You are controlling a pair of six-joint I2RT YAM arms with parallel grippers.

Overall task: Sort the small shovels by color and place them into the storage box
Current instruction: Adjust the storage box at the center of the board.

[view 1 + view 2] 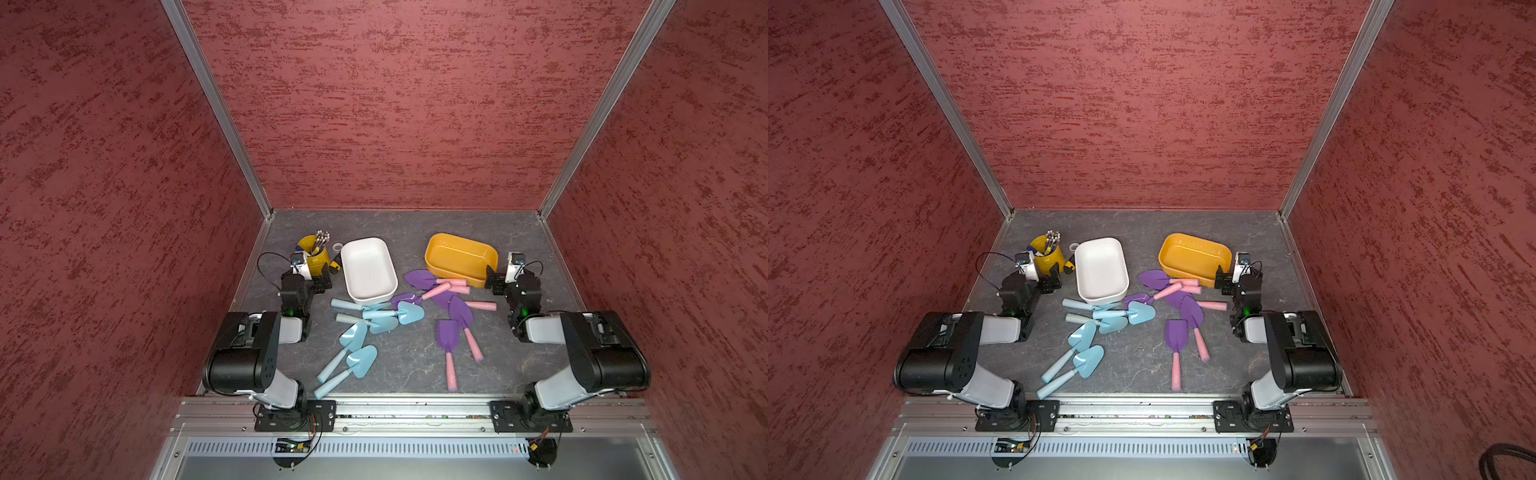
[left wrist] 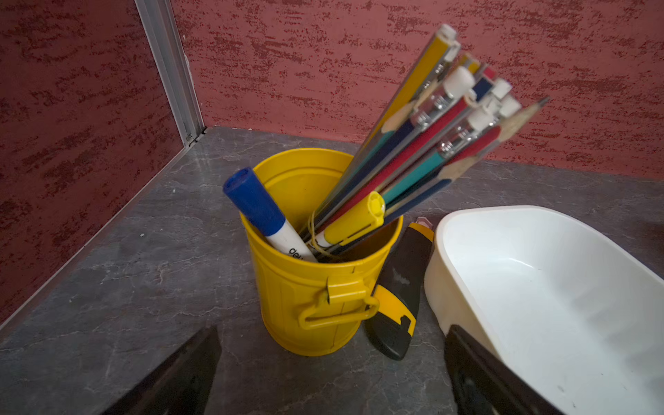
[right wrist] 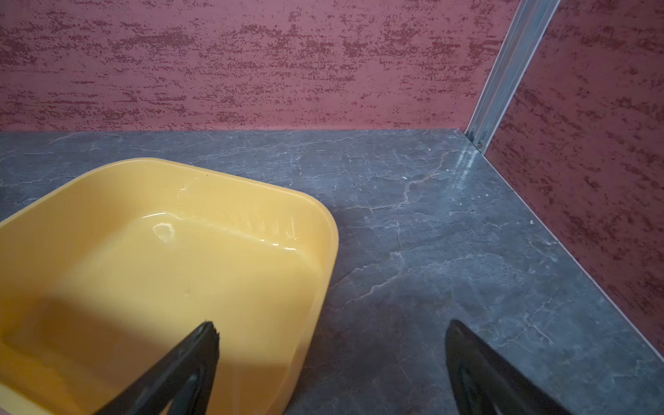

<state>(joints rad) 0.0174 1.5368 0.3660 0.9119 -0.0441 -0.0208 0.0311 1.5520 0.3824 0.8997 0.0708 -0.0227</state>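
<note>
Several light blue small shovels (image 1: 376,318) lie in a loose pile in front of the empty white storage box (image 1: 368,270). Two more blue ones (image 1: 360,362) lie nearer the front rail. Several purple-bladed, pink-handled shovels (image 1: 451,309) are scattered in front of the empty yellow storage box (image 1: 459,255). Both top views show all of this (image 1: 1106,320). My left gripper (image 1: 322,284) hovers open between a yellow cup and the white box (image 2: 539,287), holding nothing (image 2: 333,330). My right gripper (image 1: 492,280) stands open at the yellow box's (image 3: 179,269) right end, one finger over its rim, empty (image 3: 331,323).
A yellow pencil cup (image 2: 312,287) full of pencils and markers stands at the back left. A black-and-yellow utility knife (image 2: 399,298) lies between it and the white box. Red walls close off three sides. A metal rail (image 1: 415,409) runs along the front.
</note>
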